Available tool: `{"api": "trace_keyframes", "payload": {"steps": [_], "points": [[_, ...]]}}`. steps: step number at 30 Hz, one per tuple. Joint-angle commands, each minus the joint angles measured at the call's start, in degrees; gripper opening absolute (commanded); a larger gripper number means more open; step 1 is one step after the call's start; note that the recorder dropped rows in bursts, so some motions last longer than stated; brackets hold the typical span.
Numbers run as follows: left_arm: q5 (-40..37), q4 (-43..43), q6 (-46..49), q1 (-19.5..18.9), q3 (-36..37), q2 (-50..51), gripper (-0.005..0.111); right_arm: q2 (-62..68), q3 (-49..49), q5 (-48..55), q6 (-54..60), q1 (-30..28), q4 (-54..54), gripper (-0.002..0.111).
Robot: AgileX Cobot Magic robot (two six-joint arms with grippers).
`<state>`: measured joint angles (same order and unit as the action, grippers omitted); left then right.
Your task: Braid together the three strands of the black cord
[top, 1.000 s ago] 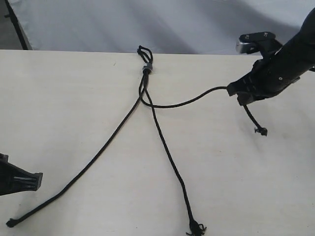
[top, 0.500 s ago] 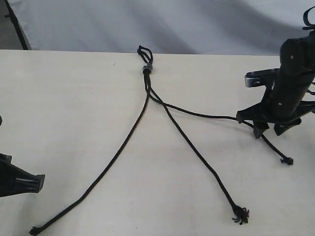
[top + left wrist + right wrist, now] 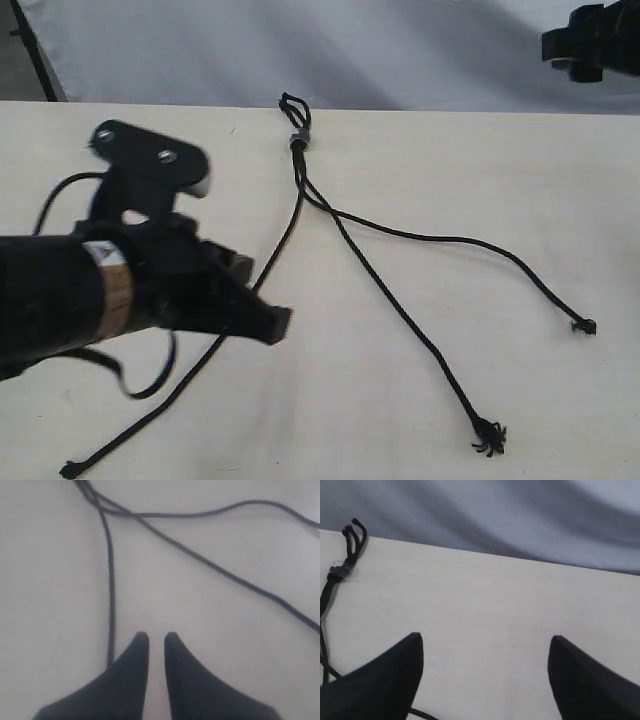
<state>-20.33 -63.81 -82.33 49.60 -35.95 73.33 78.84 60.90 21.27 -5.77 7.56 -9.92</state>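
Left gripper (image 3: 156,637), its jaws parted by only a narrow gap and holding nothing, hangs over the pale table (image 3: 520,170). Just beside its tip runs one of the three strands (image 3: 400,305) of the black cord (image 3: 299,170). The other two fan out beyond it. A glossy arm cable (image 3: 150,385) loops near that strand. Right gripper (image 3: 485,640), jaws wide and empty, is well apart, with the grey band (image 3: 340,571) off to one side.

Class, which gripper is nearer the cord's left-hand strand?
Left. The left gripper hovers right beside the left-hand strand, partway along it; the right gripper is far off at the scene's upper right.
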Motion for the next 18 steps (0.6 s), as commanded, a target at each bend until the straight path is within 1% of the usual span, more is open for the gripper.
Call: {"api": "trace_keyframes", "payload": {"steps": [1,3,5,7,8,10,11,12,13,15,18], "points": [[4.09,3.05,4.47,0.27,-10.74,12.89,0.032,-6.31,-10.61,-13.04,-0.56,-0.74,-2.0,0.067],[4.22,6.86,7.62,0.27,-15.78,19.37,0.041,-8.65,-14.55,-18.83,-0.71,-2.88,-2.01,0.067],[3.37,11.71,11.82,0.27,-20.3,24.74,0.045,-10.12,-17.07,-23.14,-0.87,-6.25,-2.01,0.067],[1.78,20.8,21.38,0.27,-25.71,30.08,0.047,-10.74,-18.77,-26.28,-1.77,-10.45,-0.39,0.067],[-0.16,27.15,28.11,0.27,-28.71,32.5,0.047,-10.74,-19.37,-27.09,-2.36,-12.28,-0.24,0.067],[-7.21,40.92,42.25,0.27,-34.85,36.54,0.047,-10.33,-20.08,-27.33,-2.48,-14.51,-0.24,0.067],[-11.97,46.52,49.6,0.27,-38.59,38.69,0.047,-9.87,-20.23,-27.87,-2.48,-15.44,-0.24,0.067],[-16.35,50.68,55.57,0.27,-42.22,40.74,0.047,-9.56,-20.31,-29.15,-2.48,-15.71,-0.24,0.067],[-18.91,53.21,59.89,0.27,-44.95,42.3,0.047,-9.26,-20.31,-30.14,-2.48,-15.87,-0.24,0.067],[-22.57,56.92,64.31,0.27,-50.85,45.69,0.047,-8.87,-20.31,-30.4,-2.61,-15.95,-0.24,0.067],[-24.71,60.69,64.86,0.27,-57.32,49.59,0.047,-8.88,-20.31,-30.01,-2.61,-15.95,-0.24,0.067]]}}
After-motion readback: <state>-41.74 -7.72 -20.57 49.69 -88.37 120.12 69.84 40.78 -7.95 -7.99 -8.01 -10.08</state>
